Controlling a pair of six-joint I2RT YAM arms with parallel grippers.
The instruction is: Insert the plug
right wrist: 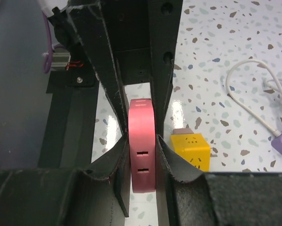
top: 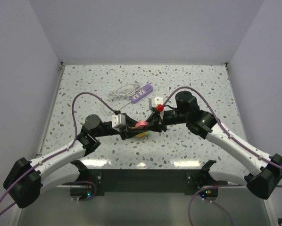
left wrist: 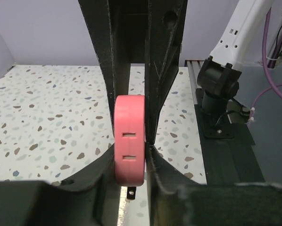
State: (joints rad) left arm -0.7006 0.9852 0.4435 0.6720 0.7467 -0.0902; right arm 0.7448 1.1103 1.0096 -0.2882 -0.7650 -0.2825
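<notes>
Both arms have the same part right now. The left gripper [left wrist: 130, 162] is clamped on the flat pink plastic plug [left wrist: 130, 122] with rounded edges, and the right gripper [right wrist: 143, 165] is pinched on it from the opposite end. Each wrist cam shows its own fingers squeezing the plug's flat faces, with the other arm's fingers coming in from the far side. The plug is up off the speckled terrazzo tabletop [top: 202, 84], roughly mid-table between the two arms. Two small slots show on it in the left wrist view.

The purple plastic power strip [top: 143, 92] with its coiled white cable [top: 123, 91] lies well apart, further back. A yellow plastic cube adapter [right wrist: 190, 149] sits on the table just beside the plug. I honestly can't tell which one is the intended socket.

My worries from here:
- With two arms on one rigid part, any mismatch in motion could twist it in the pads or pop it loose.
- Whichever arm lets go, the plug may tilt in the remaining grip, and then the prongs won't line up with the slots.
- Nothing seems to be holding the strip down, so pushing in could just shove it away.
- The cable loops could snag a finger.
</notes>
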